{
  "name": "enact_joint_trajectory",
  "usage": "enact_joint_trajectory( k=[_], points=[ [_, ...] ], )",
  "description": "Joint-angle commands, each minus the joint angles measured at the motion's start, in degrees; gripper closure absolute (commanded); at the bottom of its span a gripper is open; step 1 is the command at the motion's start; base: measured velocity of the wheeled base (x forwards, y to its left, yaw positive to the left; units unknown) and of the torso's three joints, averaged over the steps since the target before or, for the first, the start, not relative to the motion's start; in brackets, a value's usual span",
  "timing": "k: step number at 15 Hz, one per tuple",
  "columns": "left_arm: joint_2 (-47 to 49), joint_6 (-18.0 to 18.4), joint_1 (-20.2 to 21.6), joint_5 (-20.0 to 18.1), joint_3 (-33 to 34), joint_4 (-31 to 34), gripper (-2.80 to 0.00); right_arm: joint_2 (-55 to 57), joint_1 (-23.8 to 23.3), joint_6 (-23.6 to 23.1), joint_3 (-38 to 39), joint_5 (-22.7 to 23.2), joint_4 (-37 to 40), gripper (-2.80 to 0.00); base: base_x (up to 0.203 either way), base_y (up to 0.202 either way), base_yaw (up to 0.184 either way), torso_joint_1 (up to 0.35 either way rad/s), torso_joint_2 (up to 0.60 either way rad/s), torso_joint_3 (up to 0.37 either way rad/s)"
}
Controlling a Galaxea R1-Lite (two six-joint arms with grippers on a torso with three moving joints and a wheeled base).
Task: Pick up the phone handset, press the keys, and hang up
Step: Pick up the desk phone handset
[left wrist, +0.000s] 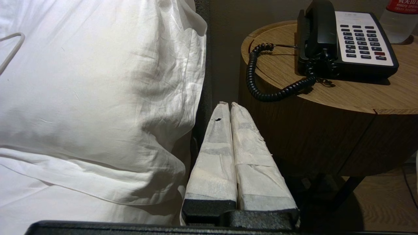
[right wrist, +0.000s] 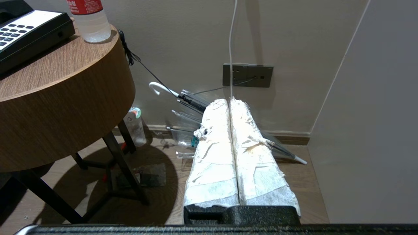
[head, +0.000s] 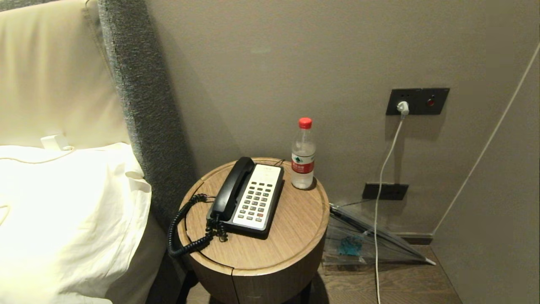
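Opening step, nothing lifted: phone handset cradled on base beside keys; left gripper and right gripper closed, empty, parked low; reach and opening needed next.

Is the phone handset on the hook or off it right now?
On the hook: the phone handset lies in its cradle on the phone base, beside the keys.
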Motion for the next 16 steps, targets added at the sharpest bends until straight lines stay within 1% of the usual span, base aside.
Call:
enact_joint_trajectory(
  k=[1, 5, 16],
  points=[
    [0.02, -0.08, 0.00, 0.01, 0.00, 0.02, 0.00, 0.08, 0.05, -0.03, 0.09, 0.02, -0.11, 0.00, 0.000, 0.000, 0.000, 0.000, 0.00, 0.000],
    [0.02, -0.17, -0.08, 0.01, 0.00, -0.07, 0.00, 0.08, -0.04, -0.03, 0.09, 0.02, -0.02, 0.00, 0.000, 0.000, 0.000, 0.001, 0.00, -0.049],
    [0.02, -0.70, -0.08, 0.01, 0.00, -0.15, 0.00, 0.08, 0.05, -0.03, 0.09, 0.11, -0.11, 0.00, 0.000, 0.000, 0.000, 0.003, 0.00, -0.189]
  ],
)
